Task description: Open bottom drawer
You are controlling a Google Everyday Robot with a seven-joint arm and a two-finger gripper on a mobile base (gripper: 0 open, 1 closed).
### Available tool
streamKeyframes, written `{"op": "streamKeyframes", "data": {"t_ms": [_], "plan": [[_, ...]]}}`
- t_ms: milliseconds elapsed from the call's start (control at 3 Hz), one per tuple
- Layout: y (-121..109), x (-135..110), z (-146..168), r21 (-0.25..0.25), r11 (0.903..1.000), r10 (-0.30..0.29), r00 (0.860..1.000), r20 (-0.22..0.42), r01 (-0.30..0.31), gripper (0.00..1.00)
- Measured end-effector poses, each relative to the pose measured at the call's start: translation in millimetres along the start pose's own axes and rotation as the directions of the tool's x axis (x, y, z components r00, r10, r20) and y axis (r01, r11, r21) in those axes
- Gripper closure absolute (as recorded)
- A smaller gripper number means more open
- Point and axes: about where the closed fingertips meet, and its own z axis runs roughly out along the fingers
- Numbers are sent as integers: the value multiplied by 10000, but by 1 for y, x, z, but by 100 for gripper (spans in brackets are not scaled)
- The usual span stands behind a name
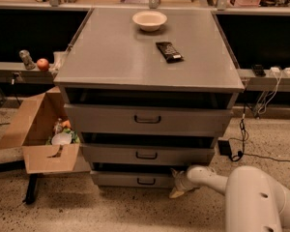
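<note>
Pale and cream-coloured, the robot's hand [179, 186] sits low by the floor at the right end of the bottom drawer's front, to the right of its handle and apart from it. The hand is mostly open and closing, gripping nothing. Behind it, the thick white arm [253, 199] fills the lower right corner.

The grey metal three-drawer cabinet [222, 112] stands in the middle, its flat tabletop [111, 57] broad and grey. To its left an open brown cardboard box [36, 153] rests on a black-legged base above the speckled floor with mixed items inside.

The tall wide top drawer front [106, 120] comes first, then the medium drawer front [111, 153], then the slim grey bottom drawer [116, 179], lowest of the three. A dark gap shows above each front. The bottom drawer's small dark loop handle [146, 181] sits at its centre.

On the tabletop lie a round cream bowl [150, 20] near the far edge and a dark rectangular snack packet [168, 51] just in front of it. A red apple [42, 64] rests on the low shelf at left.
</note>
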Motion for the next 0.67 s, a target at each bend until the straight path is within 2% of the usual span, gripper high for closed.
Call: {"op": "streamKeyframes", "data": {"t_ms": [333, 667], "plan": [[10, -4, -3, -88, 9999, -72, 10000, -7, 72, 50], [9, -6, -8, -90, 9999, -71, 10000, -6, 71, 72]]}}
